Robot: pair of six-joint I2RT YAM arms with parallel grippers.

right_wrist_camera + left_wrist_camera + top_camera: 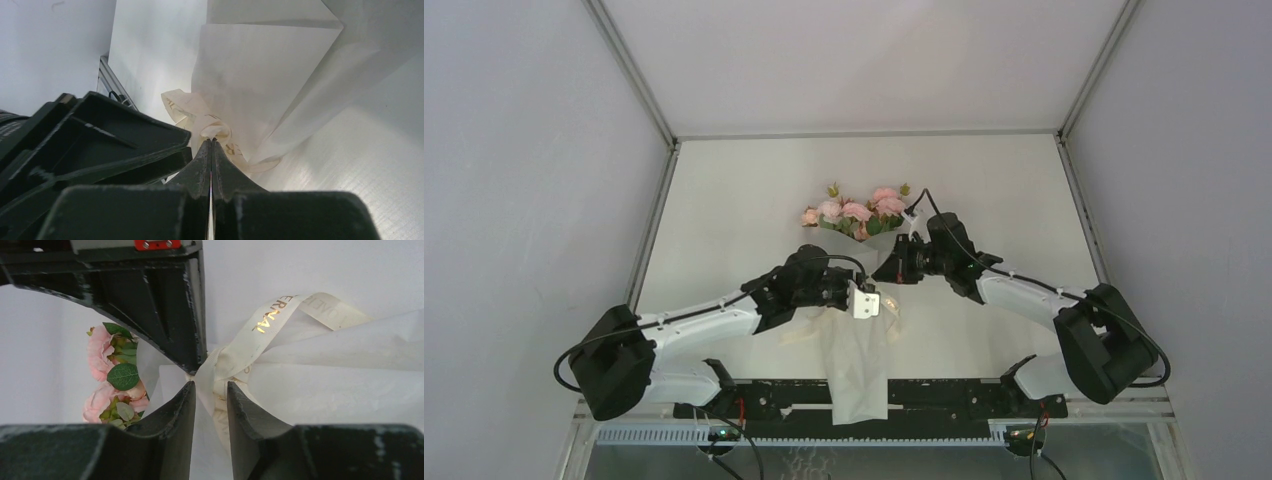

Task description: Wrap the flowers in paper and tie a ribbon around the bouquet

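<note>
The left end effector (pixel 210 390), at the bouquet's (pixel 860 370) waist, is about to pinch the bunched ribbon (pixel 270 320). The right end effector (pixel 212 142), just across that waist and below the flowers (pixel 856 210), is clamped tight on a ribbon loop. I'd pull both ends outward evenly and slowly, so the knot cinches without slipping.

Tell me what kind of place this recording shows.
Probably a robot lab test cell: a white table boxed in by plain grey walls, two arms bolted at its near edge, handling a bouquet.
</note>
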